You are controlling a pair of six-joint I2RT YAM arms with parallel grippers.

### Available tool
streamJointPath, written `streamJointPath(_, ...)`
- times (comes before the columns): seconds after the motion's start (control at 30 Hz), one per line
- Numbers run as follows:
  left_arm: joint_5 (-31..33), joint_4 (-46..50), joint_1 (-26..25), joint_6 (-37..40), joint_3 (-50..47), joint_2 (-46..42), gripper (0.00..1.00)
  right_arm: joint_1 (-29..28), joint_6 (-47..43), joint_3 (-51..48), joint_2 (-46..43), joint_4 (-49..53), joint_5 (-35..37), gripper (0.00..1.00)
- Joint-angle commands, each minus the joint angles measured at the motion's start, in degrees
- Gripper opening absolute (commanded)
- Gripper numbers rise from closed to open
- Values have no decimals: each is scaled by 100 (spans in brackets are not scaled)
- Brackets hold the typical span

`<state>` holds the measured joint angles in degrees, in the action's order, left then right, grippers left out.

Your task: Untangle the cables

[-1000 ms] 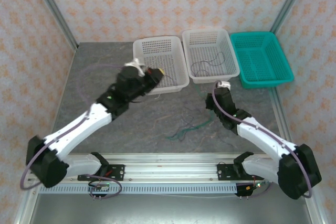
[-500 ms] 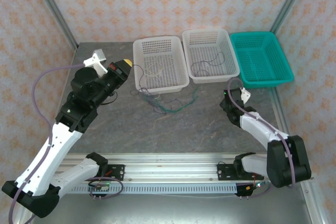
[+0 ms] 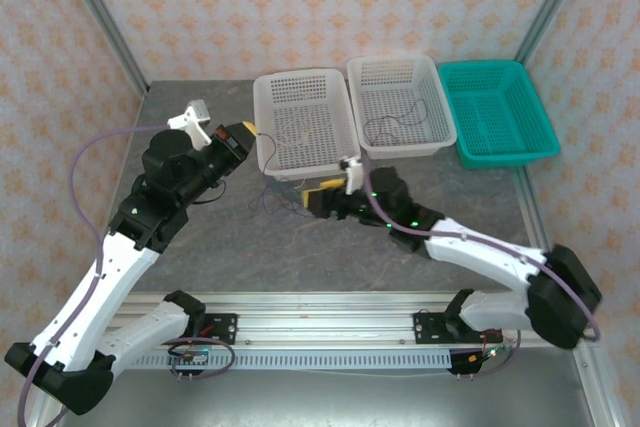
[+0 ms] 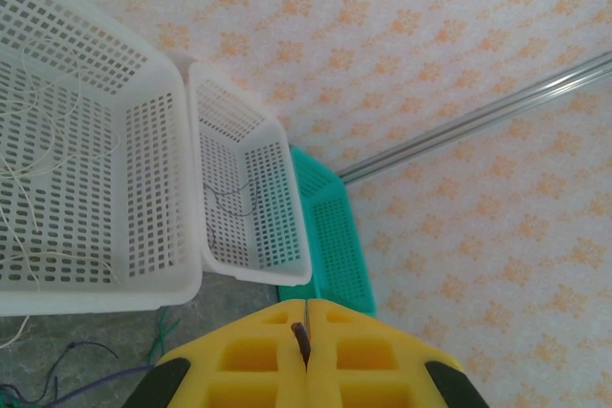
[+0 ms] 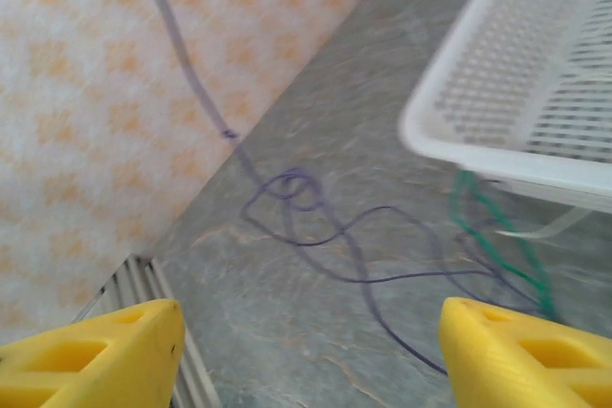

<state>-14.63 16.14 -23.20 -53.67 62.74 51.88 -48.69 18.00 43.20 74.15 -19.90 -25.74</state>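
the right gripper (image 3: 318, 197) has swung left; its jaws now stand wide and empty above the purple cable (image 5: 316, 236), looped on the table (image 3: 200, 247) before the white basket (image 3: 262, 162). the left gripper (image 4: 306, 351) is closed on its raised end. it is a light, limp wire, so i think a straight part is better to take.

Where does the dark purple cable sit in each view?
Top external: dark purple cable by the near-left corner of the left white basket.
Left wrist: cable bottom-left, below that basket.
Right wrist: cable centre, looped, left of the basket.
Shared landmark: that basket's rim.
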Motion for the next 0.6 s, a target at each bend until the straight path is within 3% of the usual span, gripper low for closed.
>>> streamJointPath(0.0,-137,31,24,34,25,-175,0,-175,-222,456,742,-1132,-268,74)
streamJointPath(0.13,-136,0,18,-40,-67,-288,0,-375,-27,988,1739,-1843,-538,74)
streamJointPath(0.23,-7,119,18,5,-68,-359,0,-540,-65,1341,2457,-2253,-171,72)
streamJointPath(0.43,277,370,29,123,80,-584,0,-554,-189,1472,3129,-2273,1703,59)
streamJointPath(0.57,592,714,32,346,321,-703,0,-551,-571,1154,3068,-2262,1687,26)
